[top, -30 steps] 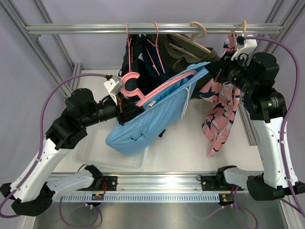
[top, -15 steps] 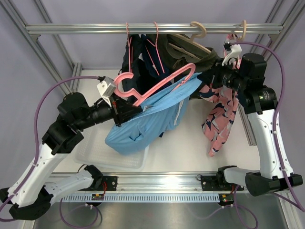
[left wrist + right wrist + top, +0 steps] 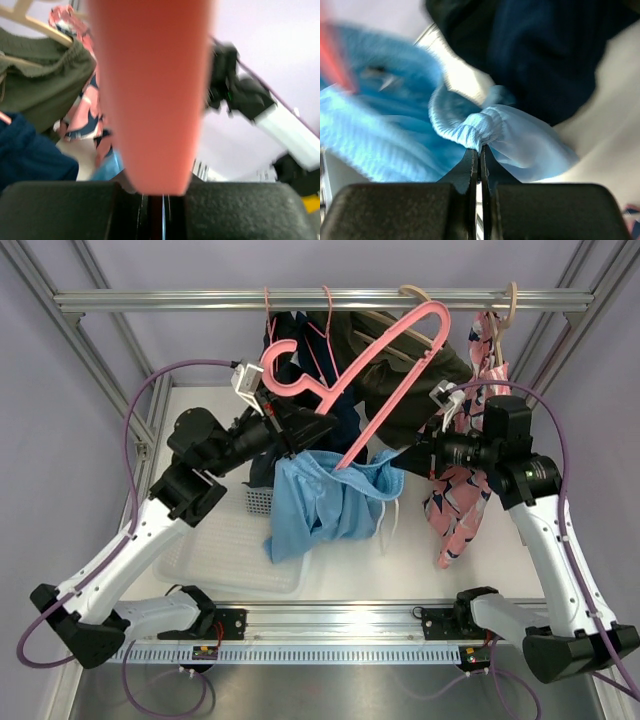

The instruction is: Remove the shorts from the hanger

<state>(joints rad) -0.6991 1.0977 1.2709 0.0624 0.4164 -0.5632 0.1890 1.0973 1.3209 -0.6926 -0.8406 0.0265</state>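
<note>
Left gripper (image 3: 292, 430) clamped on pink hanger (image 3: 380, 340), high near far edge. Right gripper (image 3: 408, 460) pinching sky-blue shorts (image 3: 330, 505) at mid-desk. Risk of snagging on hanger tip, tearing fabric out of thin pinch.

Sky-blue shorts (image 3: 332, 505), pink hanger (image 3: 436, 312) — not the pink-navy patterned pair (image 3: 462, 498).

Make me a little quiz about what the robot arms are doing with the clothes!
1. True or false: the left gripper holds the pink hanger.
2. What does the right gripper pinch? A olive shorts, B light-blue shorts, C patterned pink shorts.
3. Fill in: the clear tray lies nearer the ___ arm.
Key: 1 true; 2 B; 3 left.
</note>
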